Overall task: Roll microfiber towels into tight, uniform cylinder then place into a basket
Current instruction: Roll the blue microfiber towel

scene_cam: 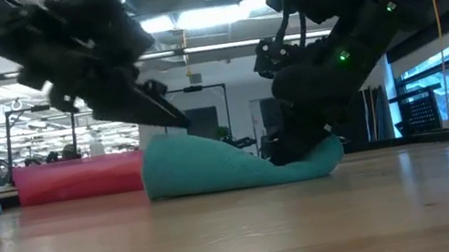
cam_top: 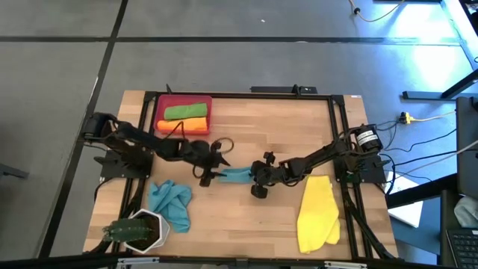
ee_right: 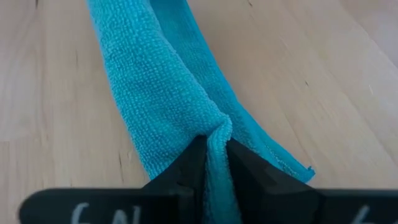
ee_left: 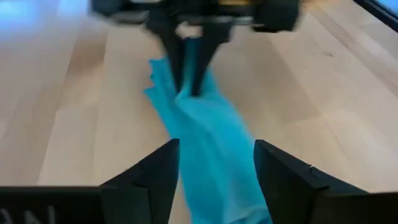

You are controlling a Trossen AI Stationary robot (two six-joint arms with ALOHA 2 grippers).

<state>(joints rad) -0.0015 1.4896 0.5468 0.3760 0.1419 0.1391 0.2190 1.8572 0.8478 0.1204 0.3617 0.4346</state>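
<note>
rolled teal-blue microfiber towel (cam_top: 236, 175) stretched as a long loose roll at the middle of the light wooden table (cam_top: 254, 127), lying between the two pincers. pinched at one end by the right pincer (ee_right: 211, 163), dark fingers closed narrow on a raised fold of the cloth. straddled at the other end by the left pincer (ee_left: 216, 163), fingers spread wide to either side of the roll, not gripping, held well above the table in the low view. second teal-blue microfiber towel (cam_top: 170, 203) crumpled near the front left, just beside a white hexagonal pot with a plant (cam_top: 140, 230). yellow microfiber towel (cam_top: 318, 213) lying loosely folded at the front right, well apart from the roll. shallow rectangular red plastic basket (cam_top: 160, 113) at the back left, with a rolled green microfiber towel (cam_top: 185, 112) and an orange microfiber towel (cam_top: 184, 124) side by side inside it.
</note>
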